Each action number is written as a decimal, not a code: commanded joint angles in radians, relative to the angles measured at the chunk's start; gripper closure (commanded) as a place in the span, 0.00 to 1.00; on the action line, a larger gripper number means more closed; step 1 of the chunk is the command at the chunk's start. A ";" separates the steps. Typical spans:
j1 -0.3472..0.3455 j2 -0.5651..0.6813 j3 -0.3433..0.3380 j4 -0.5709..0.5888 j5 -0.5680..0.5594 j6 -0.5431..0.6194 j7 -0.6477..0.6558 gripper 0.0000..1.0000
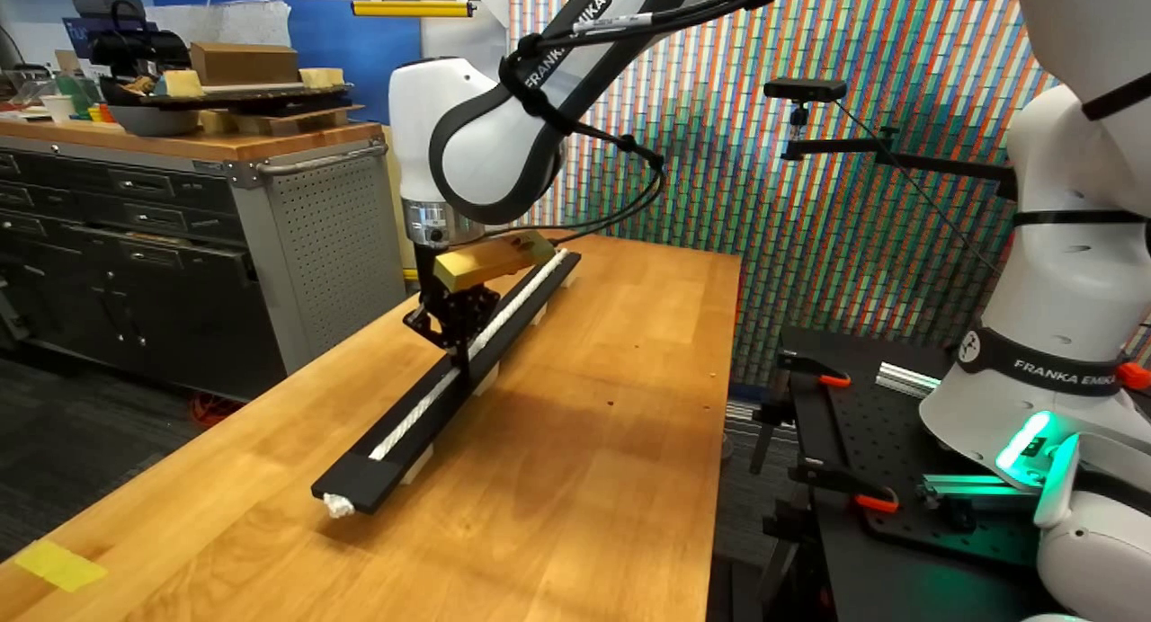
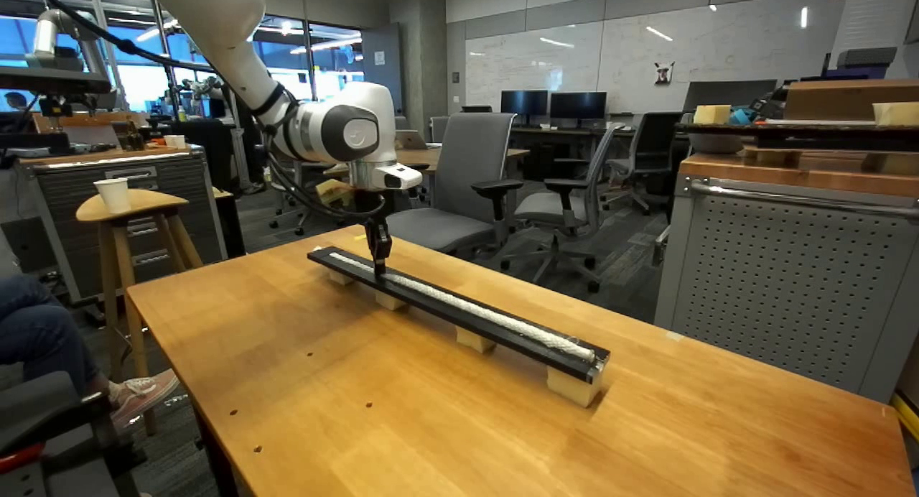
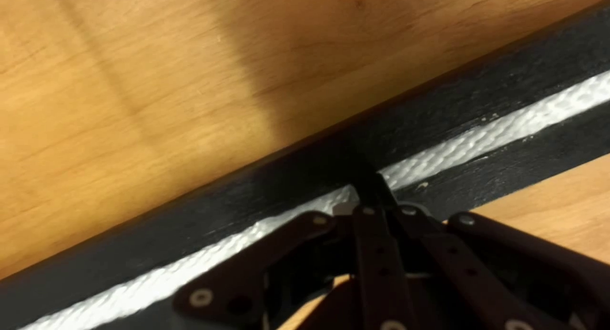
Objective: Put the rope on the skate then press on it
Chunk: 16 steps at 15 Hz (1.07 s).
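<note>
A black skate [image 1: 360,481] runs lengthwise along the wooden table, raised on small blocks. The white braided rope [image 1: 414,417] lies along its groove; in an exterior view the rope [image 2: 488,312] extends nearly to the far-right end of the skate [image 2: 431,303]. My gripper [image 1: 460,359] points down over the rope with its fingers together and nothing visibly held. In the wrist view the tips of the gripper [image 3: 371,182] cover a short stretch of rope [image 3: 505,125] and seem to touch it, though the exact contact is dark and hidden.
Pale wooden blocks [image 2: 574,388] prop the skate above the table [image 2: 344,368]. A white tuft [image 1: 338,505] sticks out under one skate end. Yellow tape [image 1: 61,564] marks a table corner. Office chairs [image 2: 474,174] and a grey cabinet [image 1: 324,235] stand beyond the table.
</note>
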 commanded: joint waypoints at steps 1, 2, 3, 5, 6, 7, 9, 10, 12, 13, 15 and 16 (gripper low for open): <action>-0.020 0.027 0.005 0.016 0.013 -0.008 -0.033 1.00; -0.017 0.014 0.003 0.001 0.010 0.003 -0.032 1.00; -0.015 0.000 0.001 -0.014 0.008 0.014 -0.031 1.00; -0.010 -0.031 -0.005 -0.048 0.002 0.045 -0.024 1.00; -0.011 -0.041 -0.007 -0.060 0.001 0.058 -0.024 1.00; -0.010 -0.052 -0.011 -0.076 0.000 0.075 -0.022 1.00; -0.013 -0.073 -0.016 -0.103 0.001 0.105 -0.024 1.00; -0.013 -0.084 -0.022 -0.119 0.000 0.124 -0.020 1.00; -0.018 -0.099 -0.028 -0.143 0.002 0.151 -0.023 1.00; -0.020 -0.105 -0.031 -0.153 0.002 0.160 -0.024 1.00; -0.021 -0.112 -0.035 -0.169 0.000 0.175 -0.026 1.00; -0.023 -0.113 -0.035 -0.174 0.001 0.174 -0.029 1.00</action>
